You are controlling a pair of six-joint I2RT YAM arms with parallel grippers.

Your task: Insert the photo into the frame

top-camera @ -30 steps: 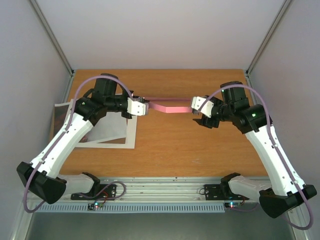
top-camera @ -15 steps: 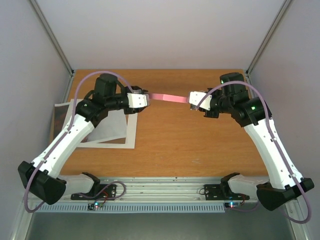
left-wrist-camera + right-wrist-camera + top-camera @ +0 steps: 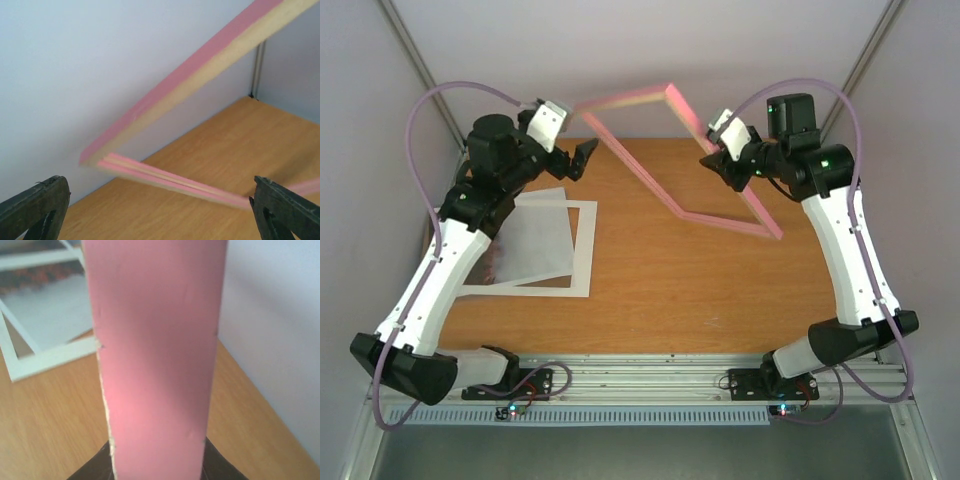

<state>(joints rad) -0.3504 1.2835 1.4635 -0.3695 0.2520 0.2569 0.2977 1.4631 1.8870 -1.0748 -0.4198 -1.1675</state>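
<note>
The frame [image 3: 725,220], a large rectangle with a narrow pink rim, hangs tilted above the back of the table. My right gripper [image 3: 713,154] is shut on its right rim. In the right wrist view that rim [image 3: 155,340] fills the middle and runs down between the jaws of the right gripper [image 3: 157,462]. My left gripper [image 3: 577,160] stands wide open just below the frame's left corner and does not touch it. Both dark fingertips [image 3: 35,205] frame the pink rim [image 3: 190,75] in the left wrist view. The photo [image 3: 535,238], grey with red-orange trees [image 3: 47,307], lies flat at the table's left.
A white mat border [image 3: 584,250] lies around the photo on the left of the wooden table [image 3: 660,290]; it also shows in the right wrist view as a white mat border [image 3: 50,360]. Grey walls close in the back and both sides.
The left gripper opened, let go of the frame and drew back to the upper left. The right gripper shut on the frame's right rim and swung it up to a steep tilt.
</note>
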